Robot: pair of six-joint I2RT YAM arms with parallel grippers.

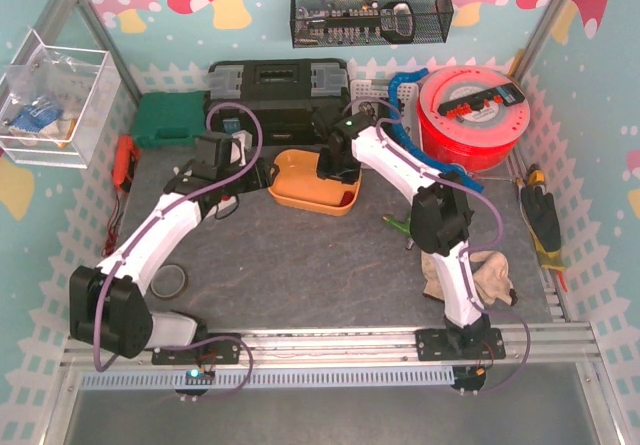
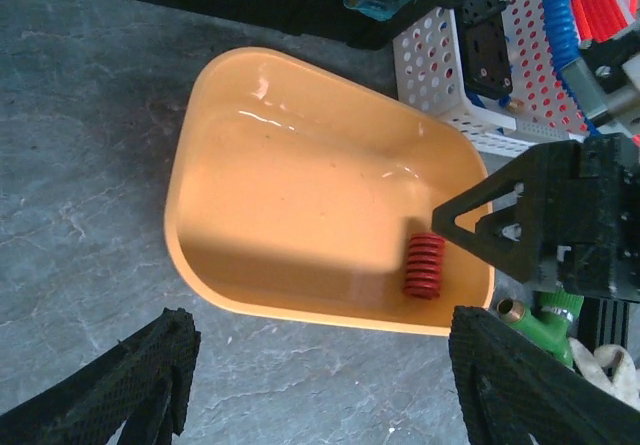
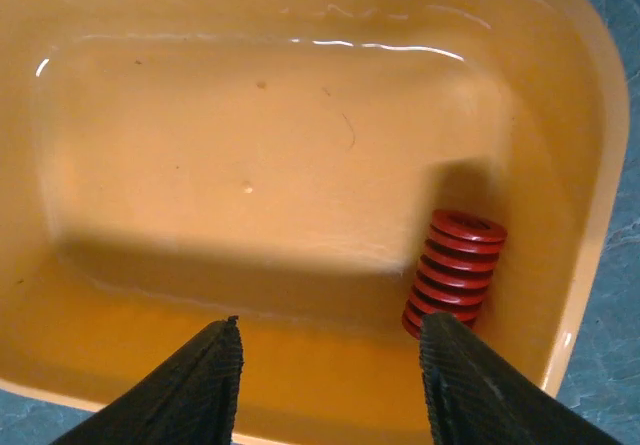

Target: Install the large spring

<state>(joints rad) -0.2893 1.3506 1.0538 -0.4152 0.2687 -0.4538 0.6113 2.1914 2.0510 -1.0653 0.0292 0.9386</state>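
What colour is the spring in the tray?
The spring is red; the right wrist view shows it best.

White links join black joint housings on the left arm (image 1: 160, 233) and right arm (image 1: 398, 168). Purple cables (image 1: 248, 130) loop along both. The left pincer (image 2: 320, 330) has black ribbed fingers (image 2: 150, 375) in the lower corners.

Teal walls (image 1: 588, 105) printed with mushrooms and white picket fencing surround a grey mottled tabletop (image 1: 300, 255), framed by aluminium rails (image 1: 330, 342).

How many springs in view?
1. Red spring sits in a corner of the orange tray. No others visible; contents of the wire basket are too small to tell.
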